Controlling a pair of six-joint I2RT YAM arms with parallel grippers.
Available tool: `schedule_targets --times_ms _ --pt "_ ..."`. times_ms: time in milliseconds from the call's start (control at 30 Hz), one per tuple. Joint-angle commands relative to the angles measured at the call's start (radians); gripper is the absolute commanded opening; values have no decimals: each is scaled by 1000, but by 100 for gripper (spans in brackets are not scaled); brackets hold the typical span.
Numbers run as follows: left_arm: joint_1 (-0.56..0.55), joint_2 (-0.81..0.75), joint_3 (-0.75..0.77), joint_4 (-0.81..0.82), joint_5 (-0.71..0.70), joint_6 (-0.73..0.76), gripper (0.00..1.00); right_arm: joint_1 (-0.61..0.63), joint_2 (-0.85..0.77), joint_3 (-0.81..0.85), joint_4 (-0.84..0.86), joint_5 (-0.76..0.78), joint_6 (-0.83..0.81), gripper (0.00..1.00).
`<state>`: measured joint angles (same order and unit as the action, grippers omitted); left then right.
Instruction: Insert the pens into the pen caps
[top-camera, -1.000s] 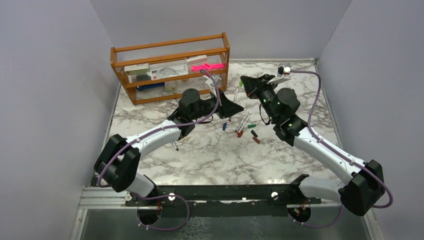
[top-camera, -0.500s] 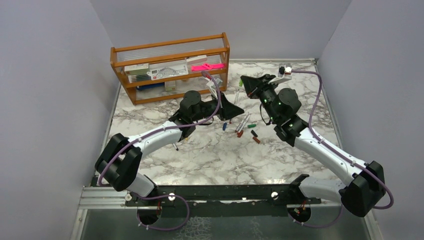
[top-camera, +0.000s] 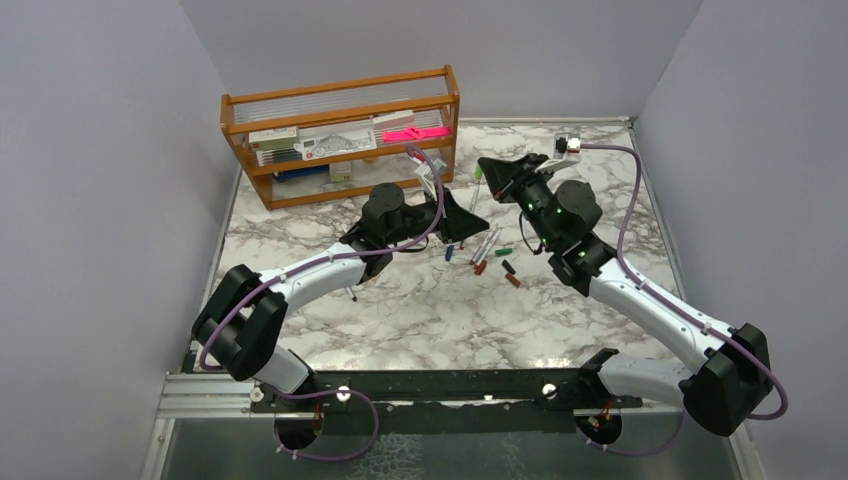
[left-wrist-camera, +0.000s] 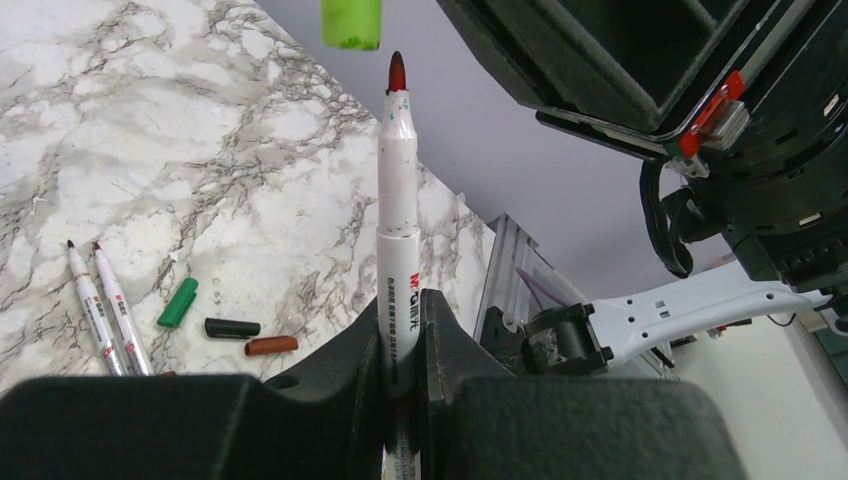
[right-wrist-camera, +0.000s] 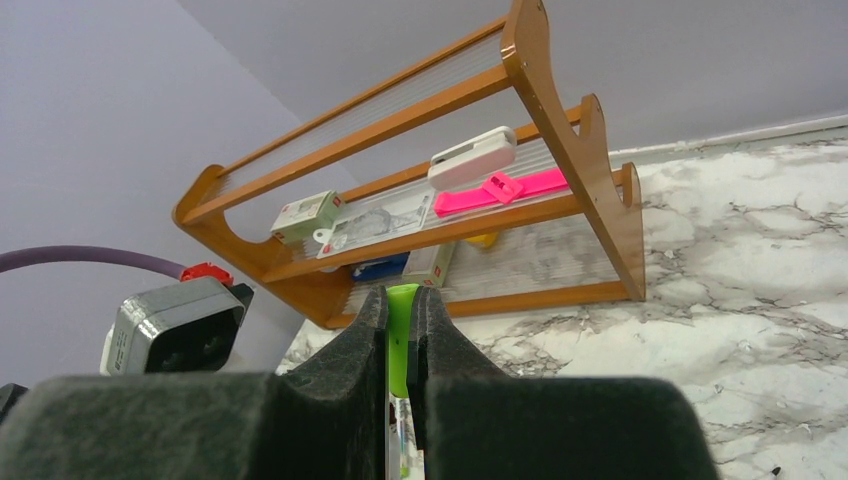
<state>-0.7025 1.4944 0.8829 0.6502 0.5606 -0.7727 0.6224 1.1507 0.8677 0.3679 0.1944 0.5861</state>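
Slight displacement recorded over the last second: my right gripper (right-wrist-camera: 402, 300) has edged a little to the left, toward my left one, while my left gripper (left-wrist-camera: 405, 315) has hardly shifted.

Left side, wrist view: my fingers are closed tight on the barrel of the red-tipped pen (left-wrist-camera: 398, 200). The pen stands upright out of the grip, tip uppermost and uncovered.

Right side, wrist view: my fingers are pressed together on the green cap (right-wrist-camera: 402, 335), with only a thin strip of it showing between the pads. Beyond it stands the wooden rack (right-wrist-camera: 565, 135), at the back of the marble table (left-wrist-camera: 120, 120).

Relation of the two: in the left wrist view the green cap hangs just above the pen tip and slightly to its left. A clear gap separates them, and the pen is not yet in the cap.

Loose items on the marble, left wrist view: two loose pens (left-wrist-camera: 100, 305) lie side by side. Near them lie a second green cap (left-wrist-camera: 178, 302), a black cap (left-wrist-camera: 232, 327) and a dark red cap (left-wrist-camera: 271, 346), each apart from the others.
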Motion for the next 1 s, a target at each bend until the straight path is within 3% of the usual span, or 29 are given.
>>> schedule_targets --times_ms 0,967 --pt "-5 -1 -7 40 4 5 0 -3 -28 -23 26 -30 21 1" --pt "-3 0 -8 42 -22 21 0 -3 -44 -43 12 -81 23 2"
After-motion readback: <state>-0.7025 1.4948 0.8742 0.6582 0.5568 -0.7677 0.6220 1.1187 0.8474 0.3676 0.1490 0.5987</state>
